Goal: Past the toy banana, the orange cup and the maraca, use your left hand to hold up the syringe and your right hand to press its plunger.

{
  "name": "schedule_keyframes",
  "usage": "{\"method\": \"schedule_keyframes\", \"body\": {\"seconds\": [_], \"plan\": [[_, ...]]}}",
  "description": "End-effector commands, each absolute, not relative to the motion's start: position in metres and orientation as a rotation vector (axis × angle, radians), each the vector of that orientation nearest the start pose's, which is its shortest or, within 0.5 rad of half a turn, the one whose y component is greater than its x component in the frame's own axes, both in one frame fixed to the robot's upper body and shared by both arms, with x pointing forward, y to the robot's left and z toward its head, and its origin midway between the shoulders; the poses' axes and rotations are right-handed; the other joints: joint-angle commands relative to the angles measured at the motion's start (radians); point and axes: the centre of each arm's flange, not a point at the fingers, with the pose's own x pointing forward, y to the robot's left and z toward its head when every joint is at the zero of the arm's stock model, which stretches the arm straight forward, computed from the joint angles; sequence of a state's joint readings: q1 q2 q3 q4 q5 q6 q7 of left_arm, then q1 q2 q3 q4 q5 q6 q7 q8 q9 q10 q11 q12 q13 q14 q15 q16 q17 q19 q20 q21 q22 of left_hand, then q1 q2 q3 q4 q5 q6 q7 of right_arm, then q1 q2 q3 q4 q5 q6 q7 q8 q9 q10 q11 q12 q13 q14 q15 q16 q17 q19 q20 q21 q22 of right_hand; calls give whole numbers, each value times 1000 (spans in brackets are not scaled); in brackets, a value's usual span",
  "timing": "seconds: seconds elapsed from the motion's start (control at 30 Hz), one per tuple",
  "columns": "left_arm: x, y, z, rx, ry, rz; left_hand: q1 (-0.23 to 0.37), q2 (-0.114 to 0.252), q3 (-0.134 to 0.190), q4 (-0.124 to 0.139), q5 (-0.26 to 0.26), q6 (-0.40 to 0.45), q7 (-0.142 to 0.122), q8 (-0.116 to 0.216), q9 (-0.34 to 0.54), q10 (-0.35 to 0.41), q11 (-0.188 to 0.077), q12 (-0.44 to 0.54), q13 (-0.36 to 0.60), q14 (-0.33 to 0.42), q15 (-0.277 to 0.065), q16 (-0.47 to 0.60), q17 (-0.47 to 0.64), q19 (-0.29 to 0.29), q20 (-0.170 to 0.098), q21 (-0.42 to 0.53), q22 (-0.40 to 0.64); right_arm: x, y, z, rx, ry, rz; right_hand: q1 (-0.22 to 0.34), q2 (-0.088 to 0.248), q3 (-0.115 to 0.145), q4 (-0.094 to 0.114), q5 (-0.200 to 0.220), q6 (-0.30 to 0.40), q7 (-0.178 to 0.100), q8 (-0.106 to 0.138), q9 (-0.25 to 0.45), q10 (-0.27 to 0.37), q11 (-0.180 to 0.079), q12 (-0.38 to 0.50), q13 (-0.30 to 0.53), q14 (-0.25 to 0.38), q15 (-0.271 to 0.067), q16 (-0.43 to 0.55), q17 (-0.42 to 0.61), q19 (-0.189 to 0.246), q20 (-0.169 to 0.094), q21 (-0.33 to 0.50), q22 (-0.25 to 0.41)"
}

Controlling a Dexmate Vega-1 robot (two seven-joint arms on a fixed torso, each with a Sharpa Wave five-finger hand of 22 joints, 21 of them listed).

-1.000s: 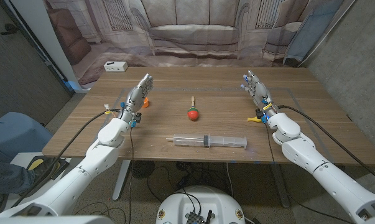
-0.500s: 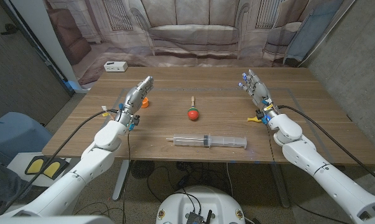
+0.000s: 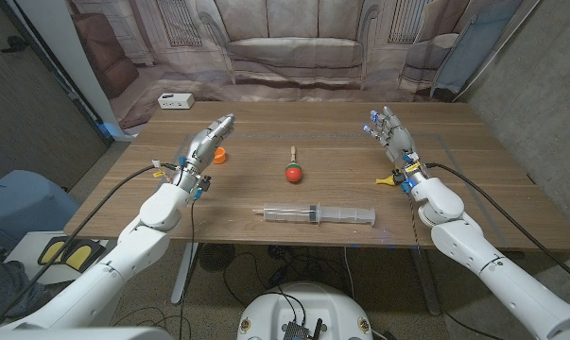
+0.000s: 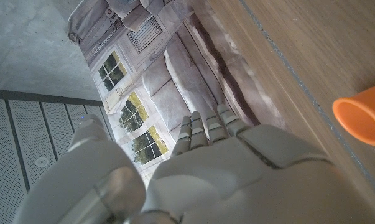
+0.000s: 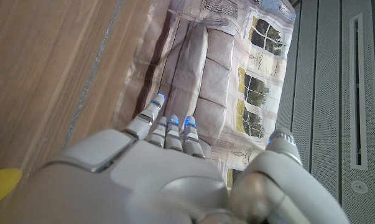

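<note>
The clear syringe lies on its side near the table's front edge, at the middle. Behind it lies the maraca, red head toward me, wooden handle pointing away. A small orange cup sits at the left, partly hidden by my left hand, and appears again in the left wrist view. The yellow toy banana lies at the right, close beside my right hand; its tip shows in the right wrist view. Both hands are open with fingers extended and hold nothing.
A white power strip lies at the table's back left corner. A printed sofa backdrop hangs behind the wooden table. Cables run from both wrists over the table's front edge.
My left hand has tilted a little to the right over the orange cup. The right hand has shifted slightly right. The syringe, maraca and banana stay put.
</note>
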State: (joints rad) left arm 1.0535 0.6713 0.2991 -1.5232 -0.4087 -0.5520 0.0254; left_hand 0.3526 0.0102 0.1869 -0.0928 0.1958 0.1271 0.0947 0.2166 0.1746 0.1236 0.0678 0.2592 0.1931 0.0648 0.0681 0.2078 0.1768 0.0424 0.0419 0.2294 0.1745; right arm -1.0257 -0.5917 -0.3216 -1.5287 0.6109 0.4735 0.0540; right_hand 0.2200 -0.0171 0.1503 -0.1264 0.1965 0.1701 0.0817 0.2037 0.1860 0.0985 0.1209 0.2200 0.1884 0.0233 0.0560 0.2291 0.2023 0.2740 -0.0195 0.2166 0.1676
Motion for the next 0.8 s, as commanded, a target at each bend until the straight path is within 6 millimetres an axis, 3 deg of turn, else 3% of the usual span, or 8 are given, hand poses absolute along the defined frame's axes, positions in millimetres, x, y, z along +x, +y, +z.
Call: {"method": "schedule_keyframes", "body": {"seconds": [0.03,0.3,0.8], "plan": [[559,295,-25,355,-889,-231,20,4,6,-10,-2,15,-3,1,5,18,0,6,4,20,-4,4,2,13,3,5,4,564,-289,-28,-30,-818,265,-12,3,-5,6,1,25,-9,7,3,42,0,14,4,57,9,21,7,13,18,-3,5],[556,286,-26,415,-894,-227,45,13,16,-24,-6,52,-5,5,5,45,-6,8,4,49,-11,4,1,41,-4,6,4,558,-294,-33,-38,-815,252,-9,6,-4,4,2,27,-6,6,3,42,4,10,5,62,7,21,8,26,9,-1,6],[537,279,-38,493,-952,-260,81,24,31,-43,-10,87,-10,4,6,85,-8,13,5,98,-19,8,0,88,9,11,3,552,-293,-33,-53,-803,245,-1,9,-1,1,2,31,-1,5,3,32,6,2,5,52,11,13,7,26,8,-4,5]]}}
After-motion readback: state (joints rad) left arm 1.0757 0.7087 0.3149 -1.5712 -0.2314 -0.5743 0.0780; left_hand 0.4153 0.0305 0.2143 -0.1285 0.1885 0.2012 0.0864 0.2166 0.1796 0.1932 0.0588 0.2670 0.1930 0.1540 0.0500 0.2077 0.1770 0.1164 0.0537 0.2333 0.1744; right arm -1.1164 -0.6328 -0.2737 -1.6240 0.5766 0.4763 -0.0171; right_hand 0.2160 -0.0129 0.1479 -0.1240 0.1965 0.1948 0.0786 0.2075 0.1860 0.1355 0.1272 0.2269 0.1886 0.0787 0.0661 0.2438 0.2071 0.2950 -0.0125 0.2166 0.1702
